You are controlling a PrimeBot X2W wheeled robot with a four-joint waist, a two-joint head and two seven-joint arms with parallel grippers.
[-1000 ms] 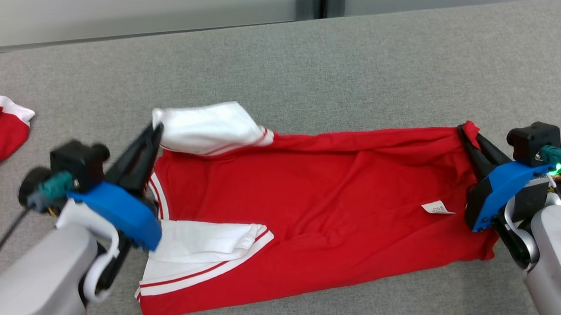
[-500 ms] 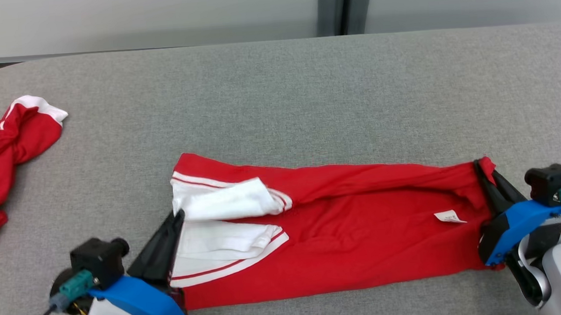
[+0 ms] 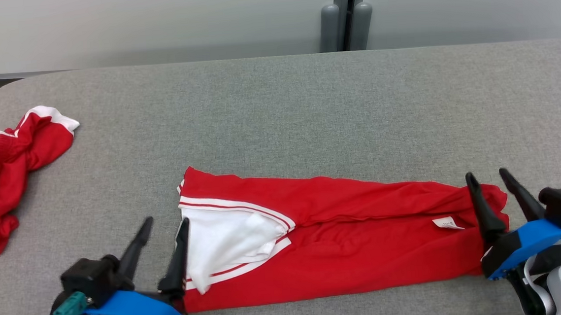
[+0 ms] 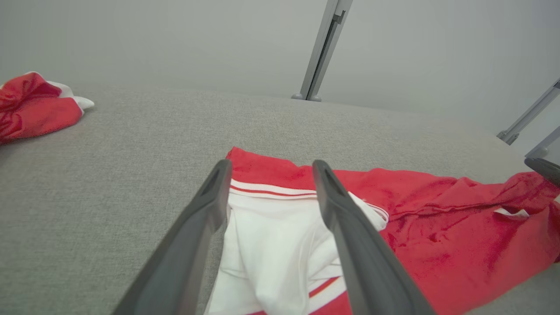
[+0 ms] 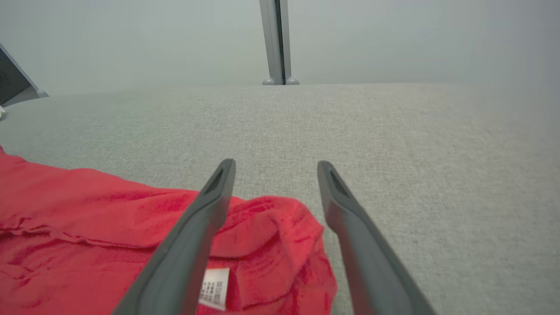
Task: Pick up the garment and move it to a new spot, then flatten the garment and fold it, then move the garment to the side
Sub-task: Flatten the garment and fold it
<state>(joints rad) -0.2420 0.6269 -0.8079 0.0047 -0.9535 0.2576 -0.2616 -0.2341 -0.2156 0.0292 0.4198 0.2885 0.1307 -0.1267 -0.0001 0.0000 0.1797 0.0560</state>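
Observation:
The garment (image 3: 365,240) is a red shirt with white, red-striped sleeves, lying on the grey table as a long narrow folded band. Its white sleeve (image 3: 227,240) lies on top at the left end. My left gripper (image 3: 166,221) stands open at that end, its fingers straddling the sleeve's edge (image 4: 280,245) and holding nothing. My right gripper (image 3: 486,174) stands open over the bunched right end (image 5: 271,227), apart from the cloth. A white label (image 3: 447,223) lies just left of the right gripper. In the left wrist view, my left gripper (image 4: 271,162) points across the garment (image 4: 437,227).
A second red and white garment (image 3: 4,162) lies crumpled at the table's far left edge. A grey post (image 3: 345,24) stands behind the table's back edge. Bare grey table (image 3: 306,106) stretches behind the folded garment.
Both grippers have gone from shut to open and let go of the garment. Its far edge has come down toward me, leaving a narrower band. The head camera has shifted.

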